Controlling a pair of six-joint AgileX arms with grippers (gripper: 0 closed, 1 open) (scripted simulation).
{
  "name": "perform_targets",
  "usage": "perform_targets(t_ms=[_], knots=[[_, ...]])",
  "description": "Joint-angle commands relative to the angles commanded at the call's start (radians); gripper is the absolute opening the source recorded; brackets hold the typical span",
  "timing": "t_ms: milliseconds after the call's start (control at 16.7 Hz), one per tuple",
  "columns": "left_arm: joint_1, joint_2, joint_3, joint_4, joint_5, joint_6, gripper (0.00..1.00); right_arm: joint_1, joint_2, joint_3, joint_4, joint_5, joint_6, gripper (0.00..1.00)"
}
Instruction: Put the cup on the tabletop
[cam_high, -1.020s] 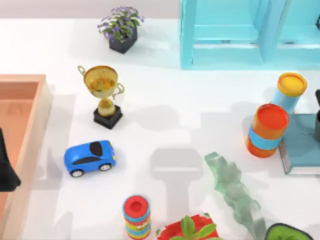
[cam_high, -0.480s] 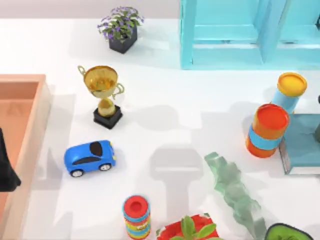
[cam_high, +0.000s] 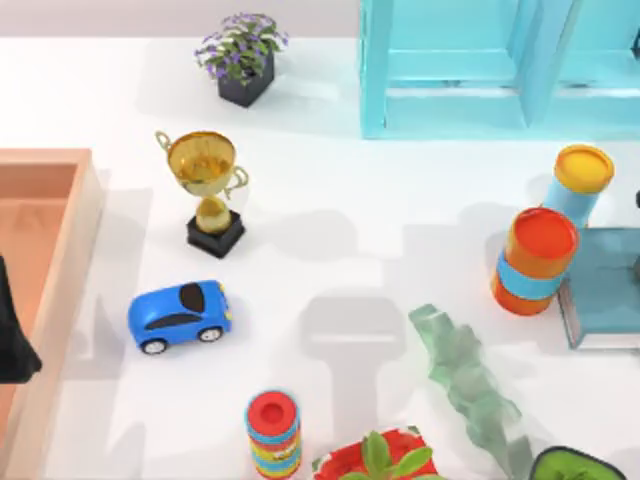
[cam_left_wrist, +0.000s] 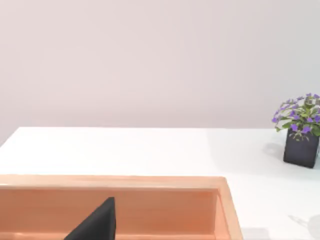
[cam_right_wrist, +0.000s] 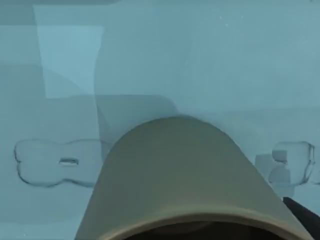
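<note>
Left arm parked at the counter's left side. Its left tool shows as a dark wedge over the wooden tray. I cannot tell how far it is open, and I see nothing in it.

Right side: the cup sits very close to the right wrist camera, grey-green and matte, with its rim toward the lens. Behind it is a flat blue-grey surface. I cannot tell whether the cup touches that surface. A dark sliver of the right tool lies just beside the cup's rim. I cannot tell whether this tool is clamped on the cup or slack.

The white counter, as seen from the top view:
- a blue-grey slab at the right edge
- an orange canister with a blue band just beside the slab's left side
- a yellow-lidded blue canister behind it, near the turquoise shelf
- a gold trophy on a black base left of centre, upright
- a blue toy car in front of the trophy, near the tray
- a flower pot with purple blooms at the back
- a striped ring stack at the front edge, with a red planter beside it
- a ridged, pale green glassy piece lying slantwise, right of centre
</note>
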Motion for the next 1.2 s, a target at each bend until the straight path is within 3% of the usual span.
perform_targets(t_ms=[420,780,1200], knots=[[0.0,0.0,0.0,0.0,0.0,0.0,1.0,-0.001,-0.002,0.004,-0.004,-0.001,0.001,0.0],[0.0,0.0,0.0,0.0,0.0,0.0,1.0,-0.002,-0.033,0.14,-0.173,-0.001,-0.002,0.0],[0.0,0.0,0.0,0.0,0.0,0.0,1.0,0.013,-0.03,0.166,-0.186,0.004,0.013,0.0]])
